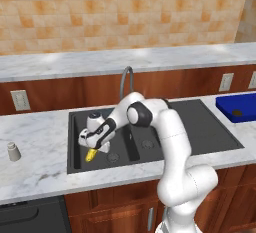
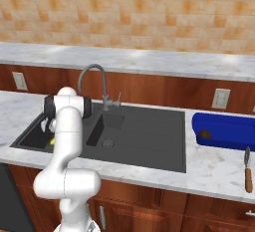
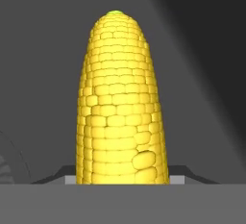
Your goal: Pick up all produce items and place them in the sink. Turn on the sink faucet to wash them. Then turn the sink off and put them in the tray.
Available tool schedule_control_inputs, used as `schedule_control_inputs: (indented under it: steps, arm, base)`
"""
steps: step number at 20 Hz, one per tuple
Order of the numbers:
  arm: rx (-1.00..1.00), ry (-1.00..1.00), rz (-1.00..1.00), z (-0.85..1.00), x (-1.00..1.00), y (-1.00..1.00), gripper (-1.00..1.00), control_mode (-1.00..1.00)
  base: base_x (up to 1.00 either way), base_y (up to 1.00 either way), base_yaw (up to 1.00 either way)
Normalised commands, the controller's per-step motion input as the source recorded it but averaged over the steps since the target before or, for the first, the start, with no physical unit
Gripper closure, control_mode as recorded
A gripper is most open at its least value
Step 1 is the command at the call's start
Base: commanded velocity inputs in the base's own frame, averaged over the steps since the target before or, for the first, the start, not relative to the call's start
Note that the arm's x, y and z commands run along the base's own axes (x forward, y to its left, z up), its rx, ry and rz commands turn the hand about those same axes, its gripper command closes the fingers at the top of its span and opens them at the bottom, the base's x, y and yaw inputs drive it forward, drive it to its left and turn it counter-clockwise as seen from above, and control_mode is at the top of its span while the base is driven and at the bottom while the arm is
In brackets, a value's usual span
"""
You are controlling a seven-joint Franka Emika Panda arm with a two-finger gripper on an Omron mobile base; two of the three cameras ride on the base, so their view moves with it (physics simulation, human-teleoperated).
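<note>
Corn (image 3: 121, 103) sits clamped in the gripper (image 1: 91, 152), low over the left basin of the sink (image 1: 210, 137), its tip pointing away from the hand. Round dark fruit (image 1: 237, 112) lies in the blue tray (image 1: 227, 102) on the counter (image 1: 35, 147) right of the sink. A faucet (image 1: 126, 79) arches behind the arm, and a small shaker (image 1: 13, 151) stands far left.

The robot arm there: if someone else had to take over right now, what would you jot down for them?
Gripper: down in the sink's left basin, with the corn cob at its fingertips; the grip is shut on it.
Round brown fruit: already lies in the blue tray right of the sink.
Faucet: no water visible.
Left: bring the corn to the tray.
</note>
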Motion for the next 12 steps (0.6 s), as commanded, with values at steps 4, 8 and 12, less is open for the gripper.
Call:
schedule_control_inputs:
  steps: [4,8,12]
  arm:
    - [0.0,-0.21,0.04,0.85,-0.61,-0.3,1.0,-1.0]
    - [0.0,-0.22,0.01,1.0,-0.73,-0.26,1.0,-1.0]
    - [0.0,-0.21,0.01,1.0,-0.63,-0.26,1.0,-1.0]
  base:
    - [0.0,0.0,0.0]
    - [0.0,0.0,0.0]
    - [0.0,0.0,0.0]
